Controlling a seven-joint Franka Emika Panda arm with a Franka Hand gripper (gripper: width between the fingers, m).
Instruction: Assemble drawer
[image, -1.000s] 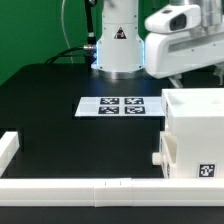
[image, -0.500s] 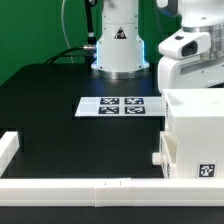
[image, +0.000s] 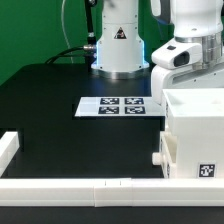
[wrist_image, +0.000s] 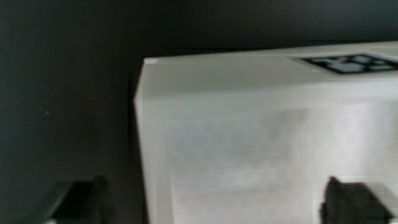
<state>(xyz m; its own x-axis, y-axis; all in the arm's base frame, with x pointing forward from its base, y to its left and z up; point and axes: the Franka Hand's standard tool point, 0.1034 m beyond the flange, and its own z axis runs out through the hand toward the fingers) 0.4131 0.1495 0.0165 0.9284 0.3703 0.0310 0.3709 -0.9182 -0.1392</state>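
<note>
Standing on the black table (image: 50, 100) at the exterior view's right edge: drawer (image: 195, 135), knob (image: 160, 157) facing that view's left; long axis unclear, cropped. Gripper (wrist_image: 214, 200) beside it, fingers apart.

I am wearing glossy white shells all over. My round base (image: 118, 52), at the far side, is carrying a black triangular sticker (image: 119, 34) on its front, and a blue light (image: 147, 48) is glowing along its edges. Black cables (image: 72, 48) are trailing from it toward the exterior view's left. On the exterior view's right, my rounded white arm link (image: 190, 15) is running into a blocky white wrist housing (image: 188, 56) with a dark oval patch on its face. In the wrist view, my two fingers (wrist_image: 82, 197) are showing as dark, blurred tips.
</note>
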